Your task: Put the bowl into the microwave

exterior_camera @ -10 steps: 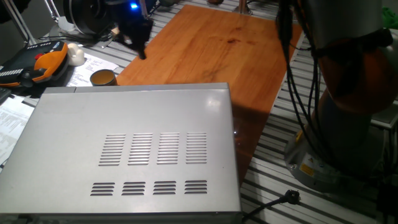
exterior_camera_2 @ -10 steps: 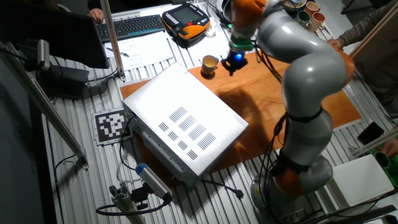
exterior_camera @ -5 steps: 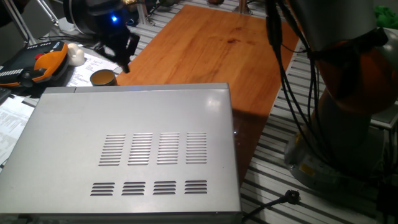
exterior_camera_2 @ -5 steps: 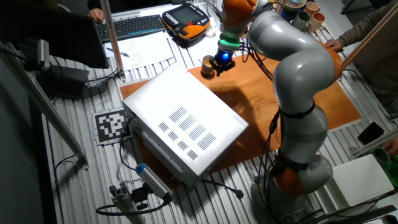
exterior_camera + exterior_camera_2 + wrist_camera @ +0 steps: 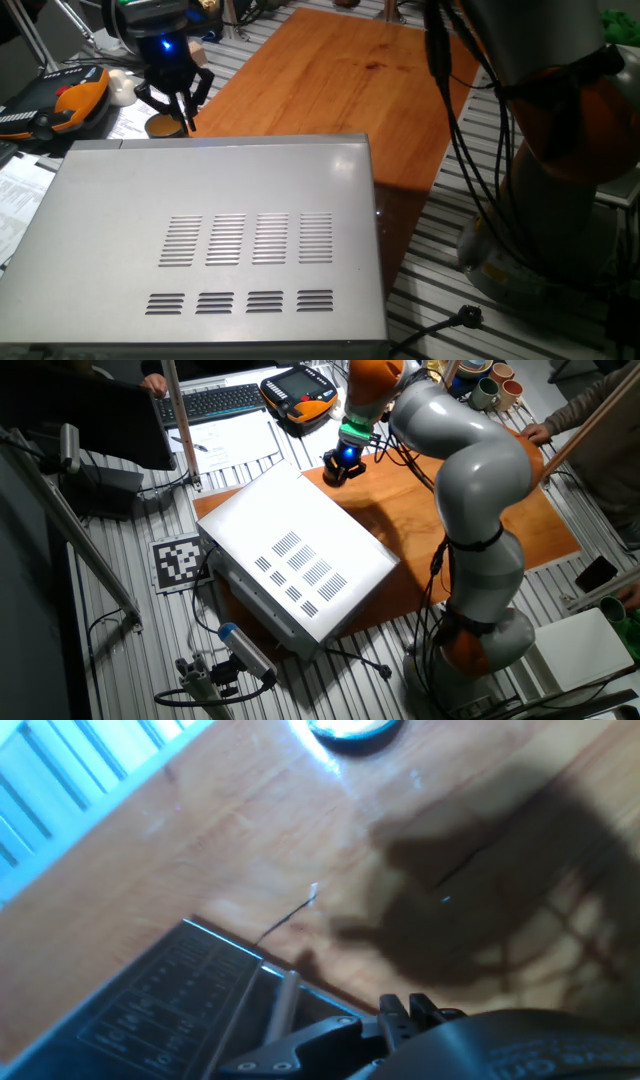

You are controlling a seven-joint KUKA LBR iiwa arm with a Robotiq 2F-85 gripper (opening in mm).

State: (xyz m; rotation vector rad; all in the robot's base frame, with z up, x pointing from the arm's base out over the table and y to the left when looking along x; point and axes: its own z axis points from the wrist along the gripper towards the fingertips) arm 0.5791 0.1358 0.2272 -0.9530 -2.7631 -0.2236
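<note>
Gripper (image 5: 176, 108) hangs higher than the bowl (image 5: 163, 126), jaws spread apart, nothing between them. Bowl stands on the wooden counter (image 5: 340, 70) lower than the jaws and off to one side. Microwave (image 5: 210, 245) lies immediately beside the jaws, door face toward the bowl in the hand view.

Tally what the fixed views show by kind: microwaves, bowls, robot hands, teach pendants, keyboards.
microwave: 1
bowl: 1
hand: 1
teach pendant: 1
keyboard: 1
Total: 5
</note>
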